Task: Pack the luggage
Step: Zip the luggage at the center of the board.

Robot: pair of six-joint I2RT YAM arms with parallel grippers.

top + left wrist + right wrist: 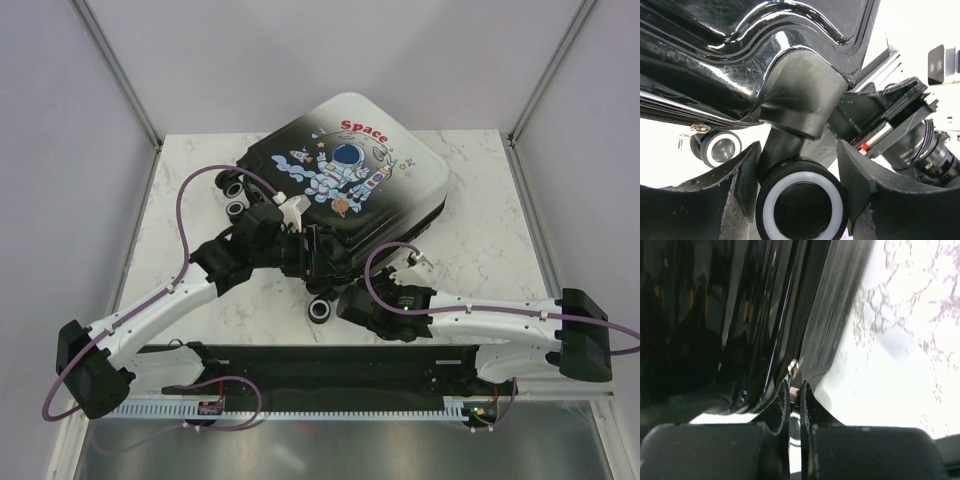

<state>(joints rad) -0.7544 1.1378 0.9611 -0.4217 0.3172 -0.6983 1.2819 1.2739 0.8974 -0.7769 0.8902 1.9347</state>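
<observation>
On the table (485, 262) the luggage (345, 175) lies closed, print up. My left gripper (797, 152) clamps a wheel (800, 205); my right gripper (794, 388) pinches the zip pull (794, 369). I judge zipping remains.

luggage wheel (801, 202) between gripper (799, 150) fingers (715, 200)

a lab test cell: marble-look table (480, 250) boxed in by plain white panels (300, 50) on aluminium posts (122, 75).
</observation>
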